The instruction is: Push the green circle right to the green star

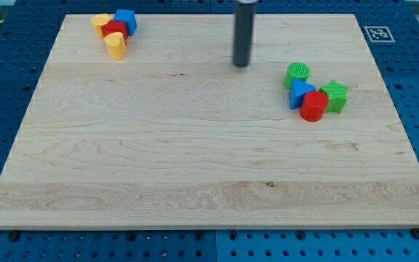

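Note:
The green circle (297, 74) stands on the wooden board at the view's right, at the upper left of a small cluster. The green star (334, 95) is lower right of it, about 50 px away. A blue triangle (301, 94) and a red cylinder (313, 106) sit between and below them, touching. My tip (241, 65) is the lower end of the dark rod, left of the green circle by about 75 px and slightly higher, touching no block.
A second cluster sits at the view's top left: a yellow block (101, 22), a red block (113, 30), a blue block (126, 20) and a yellow heart-like block (116, 46). A marker tag (374, 33) lies past the board's top right corner.

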Tool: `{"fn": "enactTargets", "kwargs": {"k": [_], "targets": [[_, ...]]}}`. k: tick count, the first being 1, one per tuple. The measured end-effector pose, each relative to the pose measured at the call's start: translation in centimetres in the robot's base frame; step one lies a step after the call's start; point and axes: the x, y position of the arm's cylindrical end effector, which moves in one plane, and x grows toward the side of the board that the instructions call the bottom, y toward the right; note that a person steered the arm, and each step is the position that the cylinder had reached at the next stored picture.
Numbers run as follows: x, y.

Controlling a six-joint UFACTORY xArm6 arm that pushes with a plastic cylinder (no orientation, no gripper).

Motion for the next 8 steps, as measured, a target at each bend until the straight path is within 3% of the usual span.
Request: {"fn": "enactTargets", "kwargs": {"k": [1, 3, 8], "targets": [[2.2, 4.1], [3.7, 5.3], [1.4, 7.9]]}}
